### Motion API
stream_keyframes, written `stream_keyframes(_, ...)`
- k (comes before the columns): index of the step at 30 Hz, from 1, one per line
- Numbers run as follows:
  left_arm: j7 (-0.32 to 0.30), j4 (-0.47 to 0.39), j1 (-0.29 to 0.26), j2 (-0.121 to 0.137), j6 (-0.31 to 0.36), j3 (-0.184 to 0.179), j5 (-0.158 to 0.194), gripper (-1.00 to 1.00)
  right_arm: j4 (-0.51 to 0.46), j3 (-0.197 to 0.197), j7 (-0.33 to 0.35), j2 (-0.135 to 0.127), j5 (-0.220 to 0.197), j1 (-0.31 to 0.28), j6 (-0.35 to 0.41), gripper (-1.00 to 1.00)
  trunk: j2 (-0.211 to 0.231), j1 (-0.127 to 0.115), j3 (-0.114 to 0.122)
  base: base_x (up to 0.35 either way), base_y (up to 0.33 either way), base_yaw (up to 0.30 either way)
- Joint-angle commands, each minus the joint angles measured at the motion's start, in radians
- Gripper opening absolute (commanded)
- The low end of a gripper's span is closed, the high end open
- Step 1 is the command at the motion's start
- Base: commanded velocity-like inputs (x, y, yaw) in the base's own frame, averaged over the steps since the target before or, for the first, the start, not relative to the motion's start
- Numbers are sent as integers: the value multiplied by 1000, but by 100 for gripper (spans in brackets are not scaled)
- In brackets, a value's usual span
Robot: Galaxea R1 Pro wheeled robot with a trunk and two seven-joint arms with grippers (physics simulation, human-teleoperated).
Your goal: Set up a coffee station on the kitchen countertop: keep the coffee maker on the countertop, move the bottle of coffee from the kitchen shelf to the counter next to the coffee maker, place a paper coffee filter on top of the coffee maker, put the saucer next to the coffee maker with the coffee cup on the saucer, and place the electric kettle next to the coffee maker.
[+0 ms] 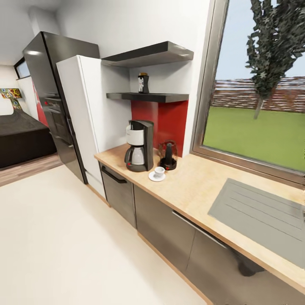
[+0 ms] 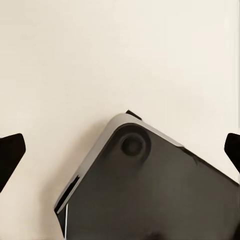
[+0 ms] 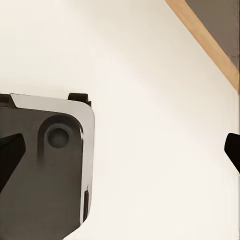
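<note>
**Robot nearing the desk, bottle not yet taken off the shelf**

Coffee maker (image 1: 139,145) stands on the desk (image 1: 199,186) at its far left end, by the white cabinet (image 1: 84,118). Kettle (image 1: 168,156) is just right of it against the red wall panel (image 1: 163,116). Cup (image 1: 159,171) sits on the saucer (image 1: 156,177), just in front, between maker and kettle. Bottle of coffee (image 1: 143,82) is upright on the lower shelf (image 1: 148,97), above the maker. No filter is visible on top of the maker; too small to be sure.

Step in hand, as judged: drive closer for the bottle. Best to stop square to the shelf, near enough to reach above the maker, come at the bottle from the front and grip its body level, then lift clear before lowering beside the maker without knocking the cup.

Jaws: both wrist views look down at pale floor (image 2: 120,55) and the robot's dark base (image 2: 160,190). Left fingertips (image 2: 10,152) and right fingertips (image 3: 10,157) sit at opposite edges of their views, so both are spread wide, holding and touching nothing.
</note>
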Motion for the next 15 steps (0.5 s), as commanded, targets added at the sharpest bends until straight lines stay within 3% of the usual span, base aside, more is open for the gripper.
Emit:
stream_keyframes(1,1,-3,1,0,0,0,3,100,3,7,8,0,-11,-1,-5,100,-2,0,-2,-91,-284,6)
stream_keyframes(15,1,-3,1,0,1,0,3,100,3,7,8,0,-11,-1,-5,100,-2,0,-2,-91,-285,1)
